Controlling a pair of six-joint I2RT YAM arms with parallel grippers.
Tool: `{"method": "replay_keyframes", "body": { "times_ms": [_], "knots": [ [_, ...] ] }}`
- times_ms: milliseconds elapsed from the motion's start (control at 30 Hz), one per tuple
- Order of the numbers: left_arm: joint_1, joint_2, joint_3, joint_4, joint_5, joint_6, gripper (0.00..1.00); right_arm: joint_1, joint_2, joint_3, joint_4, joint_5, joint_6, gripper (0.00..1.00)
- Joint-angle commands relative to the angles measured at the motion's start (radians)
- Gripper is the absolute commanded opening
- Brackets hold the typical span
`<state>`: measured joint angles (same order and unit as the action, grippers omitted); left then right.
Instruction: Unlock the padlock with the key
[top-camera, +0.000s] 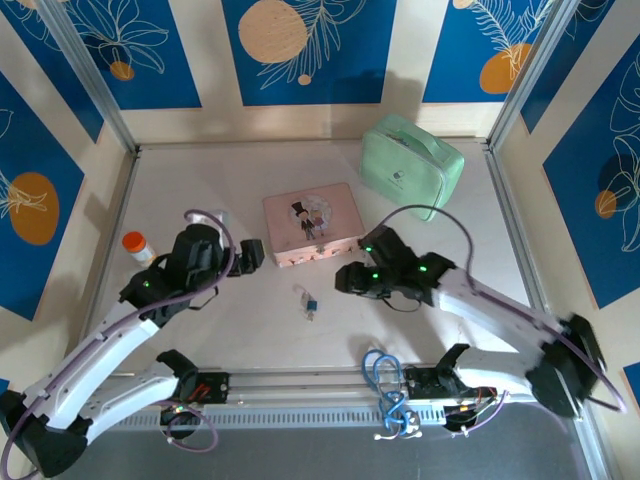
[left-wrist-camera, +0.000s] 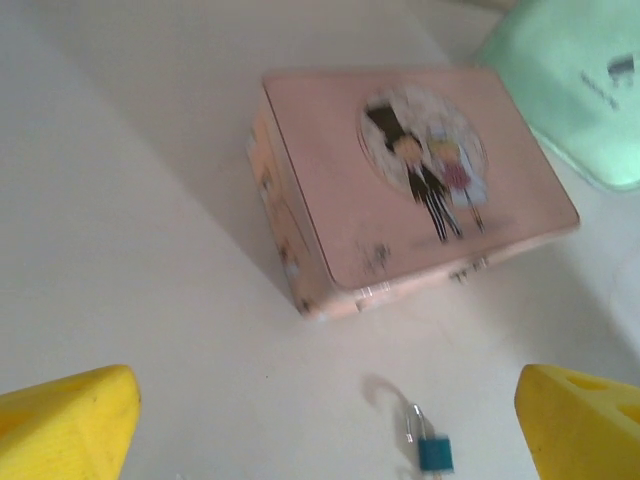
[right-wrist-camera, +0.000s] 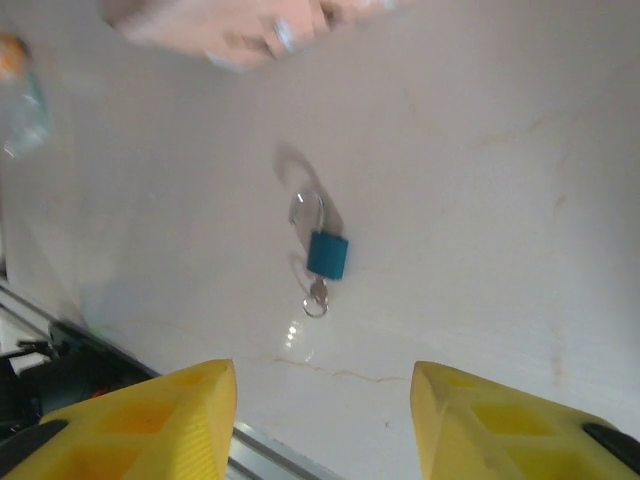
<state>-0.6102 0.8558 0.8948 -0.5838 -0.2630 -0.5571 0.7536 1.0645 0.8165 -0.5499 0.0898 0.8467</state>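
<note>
Two grippers are recorded over a pale counter (top-camera: 230, 335), and nothing is held by either. In the overhead view the left gripper (top-camera: 250, 255) is placed just beside the left end of a pink picture tin (top-camera: 312, 225). In the left wrist view its yellow fingers (left-wrist-camera: 70, 420) are spread wide, with bare counter between them. The right gripper (top-camera: 347, 278) is placed near the tin's right front corner, apart from it. In the right wrist view its yellow fingers (right-wrist-camera: 160, 420) are likewise parted, with an open gap between them.

The padlock (top-camera: 310, 303) is found lying flat on the counter, in front of the tin on the near side. It lies between the two grippers and is touched by neither. In the left wrist view it is seen at the lower edge, nearer the right-hand finger, with its shackle turned toward the tin. In the right wrist view a blue body is noted, with a silvery shackle pointing away from the fingers. A small silvery key (right-wrist-camera: 316, 297) is noted at the foot of the body, on the side nearer the fingers. Whether the key is seated in the keyhole, and whether the shackle is latched, cannot be told.

A mint-green case (top-camera: 412, 165) is set behind the tin and to its right, well apart from the padlock. An orange-capped bottle (top-camera: 137, 247) is stood near the counter's left edge, beside the left arm. A blue cable bundle (top-camera: 385, 375) is noted at the near rail, between the arm bases.
</note>
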Motion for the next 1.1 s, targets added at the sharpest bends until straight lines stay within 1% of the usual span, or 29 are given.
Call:
{"method": "replay_keyframes", "body": {
  "times_ms": [0,33,100,133,167,200,233,267,300,333,400,433,467,500,533,600,733,767,833,867,967,1000,1033,1067],
  "knots": [
    [0.022,0.027,0.064,-0.039,-0.255,0.138,0.99,-0.002,-0.196,0.012,-0.179,0.302,-0.059,0.57],
    [0.030,0.037,0.057,-0.009,-0.306,0.185,0.99,-0.006,-0.264,-0.010,-0.188,0.384,-0.063,0.63],
    [0.054,0.052,0.005,0.100,-0.310,0.316,0.99,-0.020,-0.385,-0.066,-0.181,0.497,-0.064,0.72],
    [0.060,0.061,-0.041,0.175,-0.343,0.372,0.99,-0.028,-0.450,-0.106,-0.171,0.553,-0.064,0.72],
    [0.065,0.069,-0.089,0.246,-0.402,0.395,0.99,-0.032,-0.510,-0.151,-0.164,0.603,-0.050,0.72],
    [0.077,0.081,-0.154,0.348,-0.472,0.409,0.99,-0.034,-0.587,-0.213,-0.114,0.653,-0.099,0.72],
    [0.102,0.088,-0.225,0.471,-0.495,0.439,0.99,-0.036,-0.682,-0.298,-0.020,0.680,-0.209,0.72],
    [0.122,0.097,-0.280,0.571,-0.498,0.465,0.99,-0.040,-0.747,-0.361,0.053,0.690,-0.295,0.78],
    [0.142,0.102,-0.330,0.672,-0.514,0.483,0.99,-0.048,-0.805,-0.425,0.122,0.721,-0.370,1.00],
    [0.164,0.108,-0.371,0.750,-0.526,0.496,0.99,-0.059,-0.840,-0.470,0.166,0.767,-0.409,0.99],
    [0.211,0.133,-0.418,0.838,-0.529,0.497,0.99,-0.091,-0.846,-0.518,0.198,0.854,-0.429,0.99],
    [0.238,0.160,-0.433,0.867,-0.511,0.497,1.00,-0.116,-0.825,-0.520,0.187,0.933,-0.365,0.99],
    [0.260,0.189,-0.440,0.885,-0.490,0.496,0.99,-0.143,-0.802,-0.517,0.183,0.975,-0.327,0.99],
    [0.279,0.232,-0.445,0.903,-0.473,0.507,0.99,-0.178,-0.767,-0.521,0.216,0.985,-0.330,0.99],
    [0.290,0.277,-0.449,0.930,-0.477,0.529,1.00,-0.217,-0.724,-0.529,0.303,0.977,-0.379,0.99],
    [0.304,0.353,-0.458,0.977,-0.489,0.565,1.00,-0.298,-0.613,-0.529,0.420,0.939,-0.462,0.99],
    [0.349,0.464,-0.489,1.122,-0.445,0.592,1.00,-0.477,-0.345,-0.502,0.509,0.842,-0.478,0.99],
    [0.362,0.477,-0.479,1.120,-0.437,0.572,1.00,-0.515,-0.287,-0.514,0.555,0.814,-0.483,0.99],
    [0.386,0.506,-0.490,1.221,-0.412,0.559,0.99,-0.565,-0.211,-0.546,0.677,0.765,-0.508,0.99],
    [0.399,0.521,-0.493,1.262,-0.378,0.560,1.00,-0.591,-0.189,-0.522,0.653,0.708,-0.519,0.99],
    [0.424,0.571,-0.529,1.430,-0.280,0.584,0.99,-0.640,-0.131,-0.562,0.876,0.570,-0.604,0.99],
    [0.436,0.598,-0.534,1.467,-0.251,0.578,1.00,-0.659,-0.110,-0.580,0.960,0.514,-0.621,0.99],
    [0.442,0.626,-0.536,1.503,-0.246,0.572,0.99,-0.677,-0.089,-0.590,1.018,0.474,-0.621,0.99],
    [0.447,0.638,-0.526,1.502,-0.224,0.578,0.99,-0.704,-0.057,-0.598,1.088,0.408,-0.623,0.99]
  ]
}}
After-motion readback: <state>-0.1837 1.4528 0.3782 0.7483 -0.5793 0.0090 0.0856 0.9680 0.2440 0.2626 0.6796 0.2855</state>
